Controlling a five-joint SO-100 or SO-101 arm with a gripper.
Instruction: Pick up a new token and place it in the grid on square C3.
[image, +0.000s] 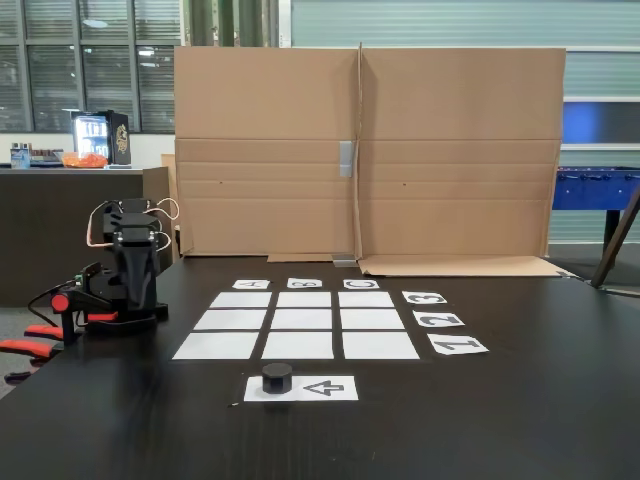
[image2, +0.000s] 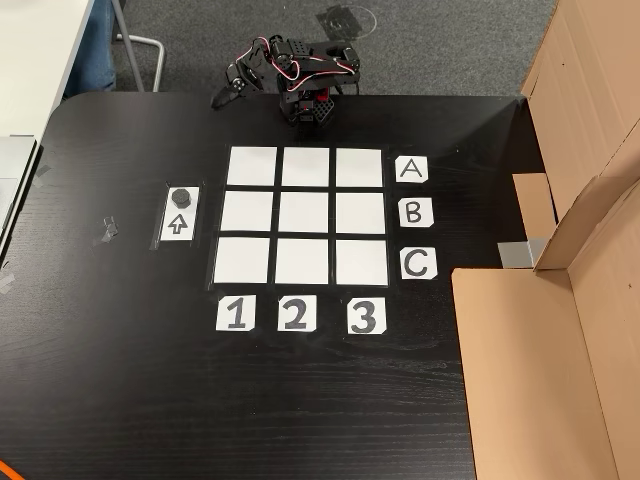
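Sitting on the arrow sheet, the token is apart from the grid. Labels A, B, C and 1, 2, 3 read clearly from above. The folded arm's gripper is shut.

Grid lies mid-surface. In a fixed view from above, token sits on the arrow sheet, just left of the grid and apart from it. Letter labels run down the grid's right edge, number labels along its lower edge. Square C3 is the lower-right cell. Arm stands beyond the upper edge. Cardboard lies right.
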